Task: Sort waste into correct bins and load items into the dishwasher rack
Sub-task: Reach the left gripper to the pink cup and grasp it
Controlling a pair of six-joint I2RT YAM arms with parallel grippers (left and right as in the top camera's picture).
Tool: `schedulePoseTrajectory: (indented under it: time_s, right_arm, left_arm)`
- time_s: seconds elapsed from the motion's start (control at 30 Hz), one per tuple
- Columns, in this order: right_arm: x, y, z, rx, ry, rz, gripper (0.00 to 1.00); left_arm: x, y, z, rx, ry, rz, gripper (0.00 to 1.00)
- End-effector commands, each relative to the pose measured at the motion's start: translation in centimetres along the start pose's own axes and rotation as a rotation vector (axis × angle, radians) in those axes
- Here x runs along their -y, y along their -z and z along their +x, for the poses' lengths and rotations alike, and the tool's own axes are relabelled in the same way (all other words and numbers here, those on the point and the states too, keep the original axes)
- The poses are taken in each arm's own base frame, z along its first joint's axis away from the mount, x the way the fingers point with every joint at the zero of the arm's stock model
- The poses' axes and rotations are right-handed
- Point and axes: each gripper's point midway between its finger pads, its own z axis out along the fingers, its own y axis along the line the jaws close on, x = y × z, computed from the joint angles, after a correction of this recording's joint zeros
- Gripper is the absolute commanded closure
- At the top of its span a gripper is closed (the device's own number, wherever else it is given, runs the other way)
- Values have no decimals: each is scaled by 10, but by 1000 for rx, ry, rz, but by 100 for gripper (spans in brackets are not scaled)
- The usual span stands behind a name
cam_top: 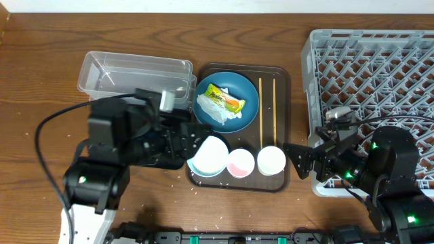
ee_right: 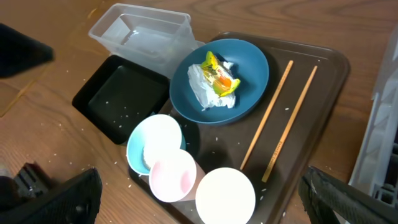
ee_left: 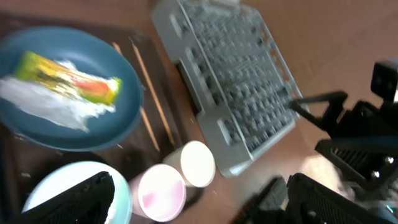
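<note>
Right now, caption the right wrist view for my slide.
Brown serving tray carrying blue plate with wrapper and tissue, two chopsticks, bowl, pink cup, white cup; clear tub and black tray alongside.

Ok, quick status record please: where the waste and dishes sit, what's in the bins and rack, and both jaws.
waste: snack wrapper and tissue on the blue plate; rice grains in the black tray and on the table
dishes: bowl, pink cup, white cup in a row at the brown tray's robot-side edge; chopsticks right of the plate
clear tub: no wrapper or tissue inside
rack: no dishes in the visible part
left jaws: open, empty
right jaws: open, empty
</note>
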Motion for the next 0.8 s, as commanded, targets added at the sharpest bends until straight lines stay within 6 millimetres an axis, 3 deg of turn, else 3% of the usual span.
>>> schedulePoseTrajectory:
  time_s: [0.0,0.27,0.5,0.77]
  right_arm:
    - [-5,4,-6,15,15,-15,1]
    - [33,8,13,-37,-162,207,1]
    - [39,10,16,-41,-205,246,1]
    - [39,10,19,-51,-217,248,1]
  left_arm:
    - [20,-10,5,-48,-23,65,8]
    - [29,-26,8,-81,-41,96,8]
    - [-4,-54,50,-208,-75,-191,9]
    - [-19,-81,85,-319,-182,-361,9]
